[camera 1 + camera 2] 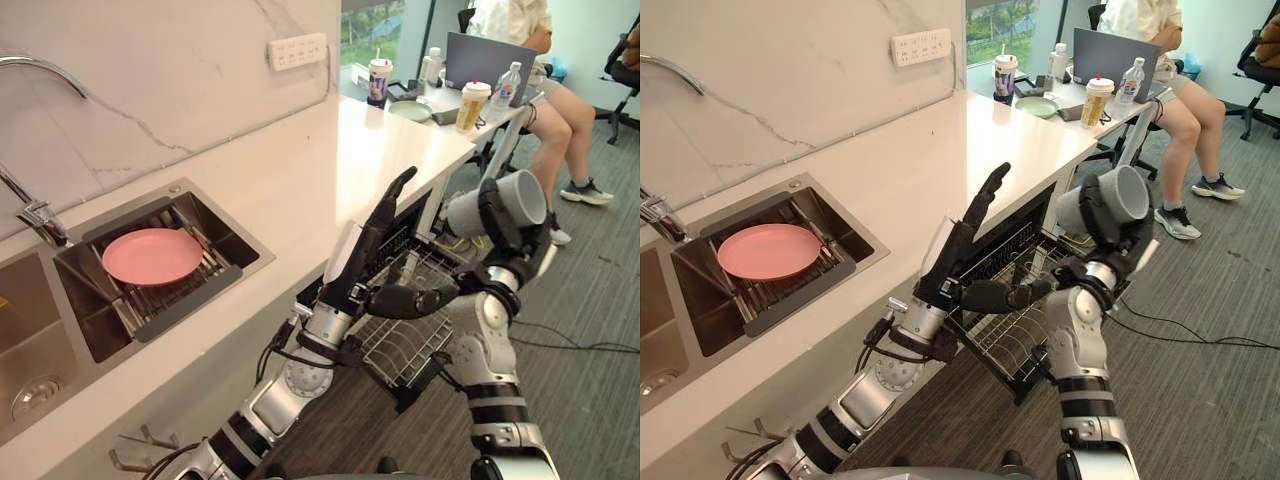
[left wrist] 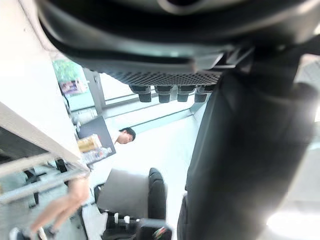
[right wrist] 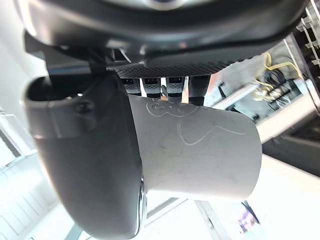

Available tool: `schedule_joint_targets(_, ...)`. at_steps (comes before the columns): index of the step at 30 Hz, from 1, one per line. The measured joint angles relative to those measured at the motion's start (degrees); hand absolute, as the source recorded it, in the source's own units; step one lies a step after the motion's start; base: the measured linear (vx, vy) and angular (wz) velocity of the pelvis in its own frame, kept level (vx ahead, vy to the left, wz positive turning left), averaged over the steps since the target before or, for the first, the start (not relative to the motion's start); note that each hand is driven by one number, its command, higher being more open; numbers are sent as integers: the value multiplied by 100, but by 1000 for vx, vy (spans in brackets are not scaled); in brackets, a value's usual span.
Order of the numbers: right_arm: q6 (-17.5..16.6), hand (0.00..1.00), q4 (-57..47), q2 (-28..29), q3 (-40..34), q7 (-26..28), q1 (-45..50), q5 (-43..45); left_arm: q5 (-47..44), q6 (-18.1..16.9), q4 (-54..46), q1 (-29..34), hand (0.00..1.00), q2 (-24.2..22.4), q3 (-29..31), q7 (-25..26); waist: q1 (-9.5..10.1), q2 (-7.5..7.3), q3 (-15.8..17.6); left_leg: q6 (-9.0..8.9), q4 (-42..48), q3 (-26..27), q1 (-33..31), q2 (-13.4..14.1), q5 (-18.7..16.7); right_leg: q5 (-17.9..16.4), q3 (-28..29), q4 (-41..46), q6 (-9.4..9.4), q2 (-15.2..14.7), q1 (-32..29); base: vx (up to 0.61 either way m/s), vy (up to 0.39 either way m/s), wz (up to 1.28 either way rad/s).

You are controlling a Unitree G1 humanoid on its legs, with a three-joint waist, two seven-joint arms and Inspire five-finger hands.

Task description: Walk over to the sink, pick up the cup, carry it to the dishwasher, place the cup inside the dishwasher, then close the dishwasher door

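Observation:
A grey cup lies on its side in my right hand, which is shut round its middle, raised above the pulled-out wire rack of the dishwasher under the counter. In the right wrist view the cup sits between the thumb and the curled fingers. My left hand stands open beside the counter edge, fingers straight and pointing up, thumb reaching toward the right arm. The left wrist view looks past that open hand into the room.
A pink plate rests on a drainer in the sink at the left, by the faucet. The white counter runs back to a desk with drinks and a laptop, where a person sits.

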Motion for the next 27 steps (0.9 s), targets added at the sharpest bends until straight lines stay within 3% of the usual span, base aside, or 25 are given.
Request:
schedule_joint_targets(3,293,0,2,-107,-235,600,488,-133,-791,52,-59,383,100,-16,71,-620,-31,15,-9,-1,-24,0,-4,-5,-2,-43,-3,-1,59,-6,-6,0,0,0)
schedule_joint_targets(7,639,0,99,-242,-304,1390,1016,-211,-1351,367,-47,860,100,-27,92,-1228,-41,40,-26,-1,-27,-38,-73,-3,-1,-57,-47,-3,64,-9,-57,0,0,5)
schedule_joint_targets(11,812,0,691,-316,-307,2078,1198,-365,-1948,561,324,1327,100,-36,215,-1495,-37,36,-29,1,-30,-130,-128,1,0,-66,-147,-1,63,-40,-46,-7,-3,14)
schedule_joint_targets(13,850,0,1129,-334,-302,2409,1211,-375,-2211,716,962,1664,100,-39,460,-1667,-35,30,-27,8,-32,-242,-147,-28,7,-87,-260,0,90,-88,4,-10,2,21)
schedule_joint_targets(17,865,0,1462,-349,-282,2663,1213,-472,-2163,748,1634,2055,100,119,695,-1721,-21,13,-17,30,-33,-391,-197,-111,23,-122,-428,1,138,-148,49,-11,0,26)
schedule_joint_targets(20,904,0,1788,-466,-116,2930,1196,-598,-1460,745,1809,2249,100,332,926,-1627,20,-35,-11,37,-36,-471,-197,-187,27,-146,-529,1,180,-227,113,-8,16,17)
schedule_joint_targets(23,924,0,2091,-542,184,3278,1147,-599,-147,740,2269,2222,100,460,1208,-1149,92,-51,-8,39,-38,-492,-199,-228,28,-152,-560,0,201,-273,128,-16,9,6)
schedule_joint_targets(27,931,0,2541,-541,599,3422,1054,-1022,744,1182,3248,2255,100,480,1575,-768,131,-69,3,45,-39,-615,-201,-265,32,-182,-699,-1,239,-310,204,-20,-3,15)
